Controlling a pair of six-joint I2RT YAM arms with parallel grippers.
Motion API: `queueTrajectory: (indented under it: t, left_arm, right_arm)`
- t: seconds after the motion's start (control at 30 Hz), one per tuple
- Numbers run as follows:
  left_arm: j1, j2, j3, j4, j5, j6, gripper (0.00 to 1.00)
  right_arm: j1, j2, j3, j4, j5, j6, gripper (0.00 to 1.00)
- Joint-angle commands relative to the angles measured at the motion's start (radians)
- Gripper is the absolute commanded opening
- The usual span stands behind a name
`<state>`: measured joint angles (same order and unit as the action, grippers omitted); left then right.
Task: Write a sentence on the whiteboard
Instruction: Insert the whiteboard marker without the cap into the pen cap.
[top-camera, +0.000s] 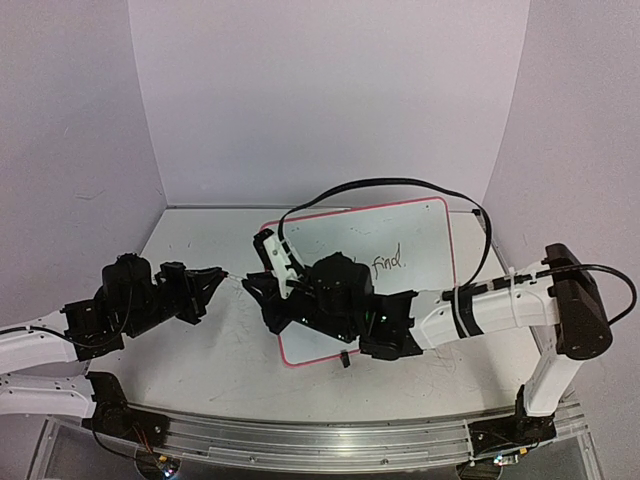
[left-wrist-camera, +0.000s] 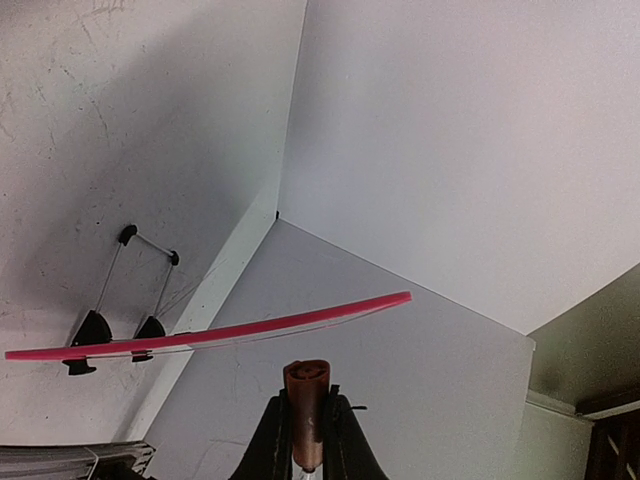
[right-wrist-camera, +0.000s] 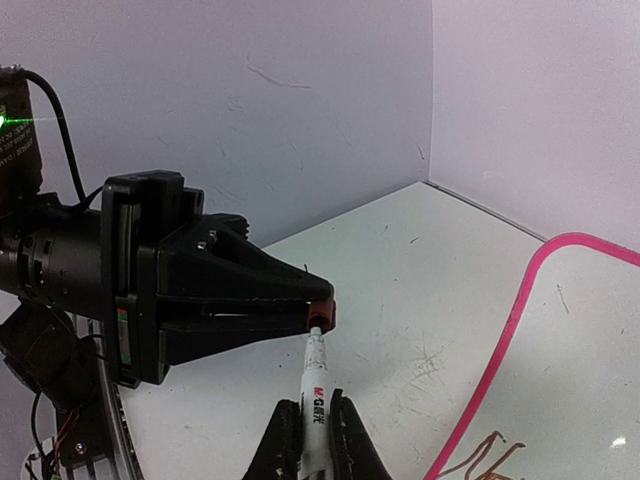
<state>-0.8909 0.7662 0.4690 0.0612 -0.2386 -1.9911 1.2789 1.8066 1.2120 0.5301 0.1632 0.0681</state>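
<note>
Red-brown cap (left-wrist-camera: 305, 385): pinched between the fingers of the left gripper (left-wrist-camera: 305, 425), which is closed on it, open end facing the camera.
Marker (right-wrist-camera: 316, 385): white barrel clamped in the right gripper (right-wrist-camera: 312, 420), its nose meeting the cap; whether it is seated inside cannot be told.
Marker label: dark and red print along the barrel, too small to read with certainty.
Whiteboard (top-camera: 420, 235): propped at a slant on a wire stand, turned at an angle, thin red-pink rim and rounded corners. The right arm reaches over its near left part.
Sentence (top-camera: 385, 262): only the word "find" reads clearly in the top view, in thin dark strokes near the board's middle. The rest lies under the arm. The right wrist view catches a few brownish strokes at the board's edge, not legible.
Clips (left-wrist-camera: 90, 328): small black pieces beside the board's rim in the left wrist view, with thin wire running from them.
Table (top-camera: 200, 350): white, scuffed, with faint grey scribbles.
Walls (top-camera: 330, 90): plain pale lilac on three sides.
Rail (top-camera: 330, 440): bare metal along the near edge, under the arm bases.
</note>
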Motion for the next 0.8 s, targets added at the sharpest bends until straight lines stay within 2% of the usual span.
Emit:
queueTrajectory:
  t: [0.0, 0.33, 0.5, 0.77]
  left_arm:
    - [0.003, -0.002, 0.007, 0.047, 0.001, -0.083, 0.0]
    - [0.002, 0.012, 0.031, 0.051, 0.018, -0.012, 0.0]
    - [0.002, 0.042, 0.082, 0.055, 0.051, 0.15, 0.0]
    - [-0.031, 0.154, 0.203, 0.091, 0.157, 0.428, 0.0]
  right_arm:
    - [0.004, 0.033, 0.058, 0.028, 0.009, 0.005, 0.0]
    - [0.004, 0.102, 0.156, -0.044, 0.078, -0.004, 0.0]
    - [0.001, 0.178, 0.272, -0.127, 0.086, -0.002, 0.0]
    - [-0.007, 0.31, 0.423, -0.123, 0.137, 0.025, 0.0]
